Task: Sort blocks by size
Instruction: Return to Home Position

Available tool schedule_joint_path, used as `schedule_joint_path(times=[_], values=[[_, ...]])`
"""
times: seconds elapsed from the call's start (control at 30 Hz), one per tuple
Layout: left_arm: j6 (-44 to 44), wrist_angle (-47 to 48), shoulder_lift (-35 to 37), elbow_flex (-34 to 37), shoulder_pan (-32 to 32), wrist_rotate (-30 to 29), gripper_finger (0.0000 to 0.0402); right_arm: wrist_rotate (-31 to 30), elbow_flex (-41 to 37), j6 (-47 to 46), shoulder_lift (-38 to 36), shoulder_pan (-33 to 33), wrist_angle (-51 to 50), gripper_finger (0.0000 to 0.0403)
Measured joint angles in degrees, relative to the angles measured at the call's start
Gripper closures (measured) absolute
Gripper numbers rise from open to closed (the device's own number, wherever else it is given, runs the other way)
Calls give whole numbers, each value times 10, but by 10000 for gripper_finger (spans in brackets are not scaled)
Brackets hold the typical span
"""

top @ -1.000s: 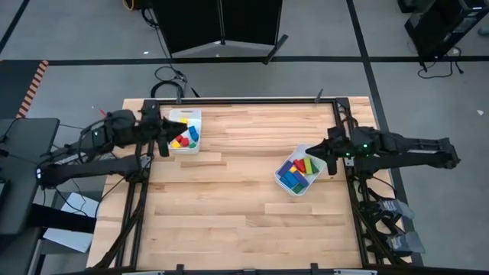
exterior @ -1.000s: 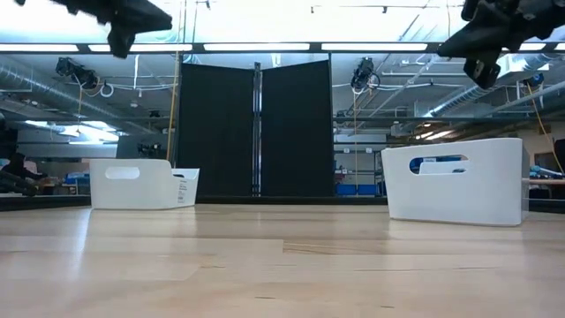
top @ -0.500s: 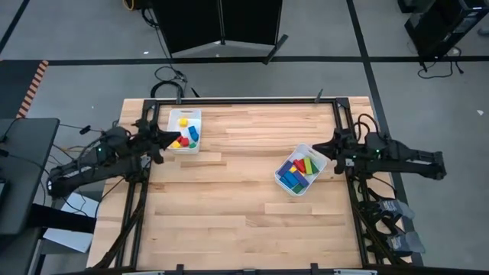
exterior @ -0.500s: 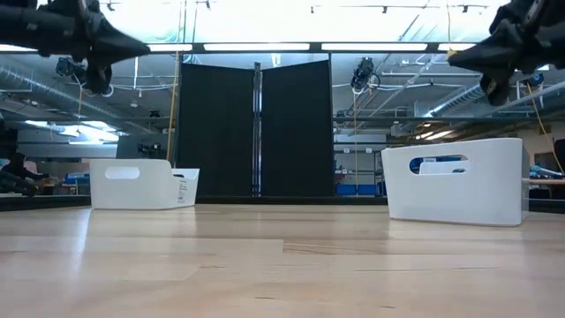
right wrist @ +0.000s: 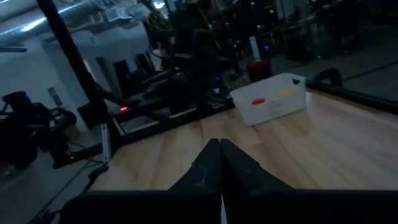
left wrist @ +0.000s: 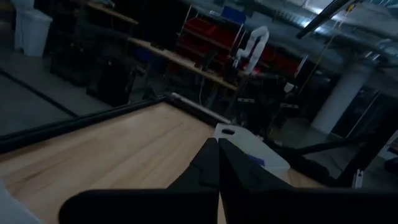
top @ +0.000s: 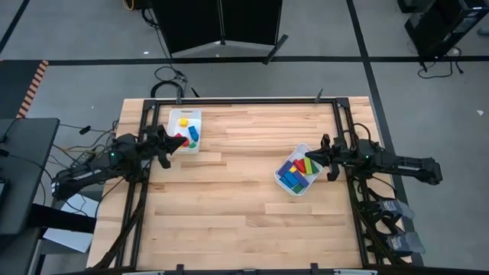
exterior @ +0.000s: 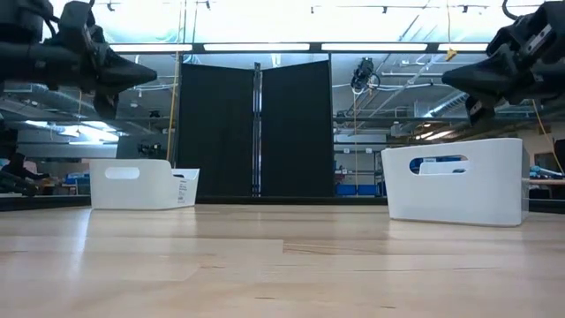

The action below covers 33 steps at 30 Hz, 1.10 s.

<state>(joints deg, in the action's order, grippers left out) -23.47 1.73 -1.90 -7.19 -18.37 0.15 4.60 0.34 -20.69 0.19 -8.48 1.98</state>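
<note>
The blocks (top: pixel 297 169) are all held in bins on the worktop (top: pixel 244 206): cubes in the left bin (top: pixel 186 113), bars in the right bin (top: pixel 300 192). Sorting is judged finished. The left claw (top: pixel 168 146) and the right claw (top: pixel 314 156) are closed, empty, at its sides.

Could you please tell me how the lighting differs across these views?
High view: evenly lit; the small coloured blocks in both white rectangular bins show plainly. Low view: ceiling light strips backlight the left gripper and right gripper into silhouettes. Wrist views: dim, with shut fingers almost black.
</note>
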Motion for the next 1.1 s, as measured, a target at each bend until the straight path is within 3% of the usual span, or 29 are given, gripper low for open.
schedule_joint_path(times=[0.2, 0.37, 0.67, 0.83, 1.1], values=[[-7, -95, 1, 65, 1, 3, 401, 66, 0, -4, 0, -7, 6, 400], [12, -77, 0, 67, 2, 5, 401, 71, 0, -3, 0, -6, 7, 399], [28, -25, -5, 67, 2, 5, 388, -47, 0, -14, 6, -6, -7, 368], [113, -24, -9, 67, 2, 0, 383, -49, 0, -17, 6, -6, -7, 358], [112, -24, -9, 67, 2, -1, 382, -49, 0, -16, 6, -6, -7, 359]])
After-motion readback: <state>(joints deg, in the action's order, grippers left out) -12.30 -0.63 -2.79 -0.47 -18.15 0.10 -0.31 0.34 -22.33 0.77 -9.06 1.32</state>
